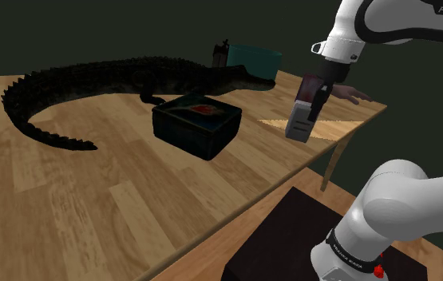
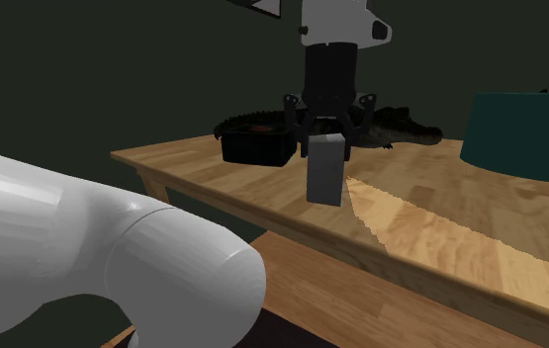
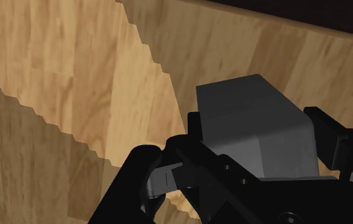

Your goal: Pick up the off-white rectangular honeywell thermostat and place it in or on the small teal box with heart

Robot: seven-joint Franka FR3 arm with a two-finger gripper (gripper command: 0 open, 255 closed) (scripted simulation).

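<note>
Hanging from the white arm (image 1: 395, 24), the black gripper (image 1: 307, 108) was clamped on the thermostat (image 1: 299, 124). This was a pale grey, rectangular block held on end, its upper part between the fingers and most of its length hanging below them. From the second exterior view the gripper (image 2: 325, 133) pointed straight down, and the thermostat (image 2: 324, 170) hung over the wooden table (image 2: 440, 227), clear of the wood as far as I could judge. In the wrist view the two fingers (image 3: 168, 165) stood only as far apart as the block is thick, pressed against opposite sides of the thermostat (image 3: 251, 121). The table's planks (image 3: 54, 76) showed beyond it.

In the shoulder view the thermostat hung above the table (image 1: 92, 191) near its edge on the stand's side, and to the right of the box. That small box (image 1: 187, 132) was very dark teal with a red heart (image 1: 204, 109) on its lid. It sat flat on the table, well apart from the gripper. Just behind the box a long, dark toy alligator (image 1: 132, 76) lay across the table, its tail curling toward the shoulder view's left. Past its snout stood a larger teal container (image 1: 253, 56), with a small dark bottle-like thing (image 1: 220, 54) just beside it. The black stand (image 1: 291, 231) sat at the lower right, below the table's edge.
</note>
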